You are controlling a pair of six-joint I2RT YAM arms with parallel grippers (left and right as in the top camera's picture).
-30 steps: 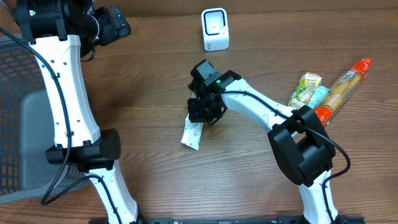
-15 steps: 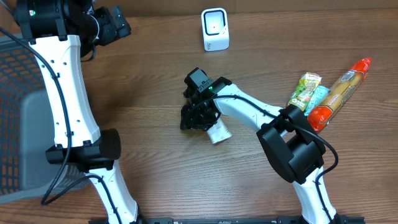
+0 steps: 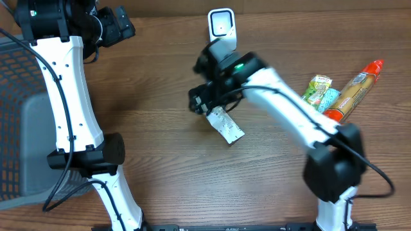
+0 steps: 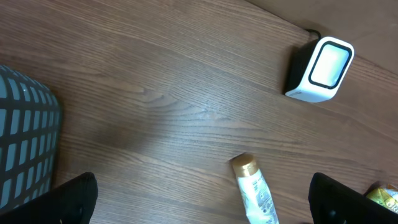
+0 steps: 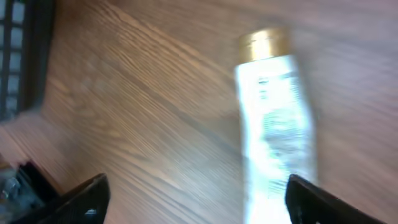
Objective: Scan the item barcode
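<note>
Lying flat on the table (image 4: 155, 93), the gold-capped tube (image 5: 273, 137) sat below the right gripper (image 5: 196, 202), its jaws spread wide and touching nothing. The left gripper (image 4: 205, 208) also gaped wide.

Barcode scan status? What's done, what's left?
Done: nothing confirmed; the tube lies on the table, apart from the scanner. In hand: nothing; the right end effector hangs open over the tube, and the left end effector is open, away from it. Left: grasp the tube, present it to the scanner.
</note>
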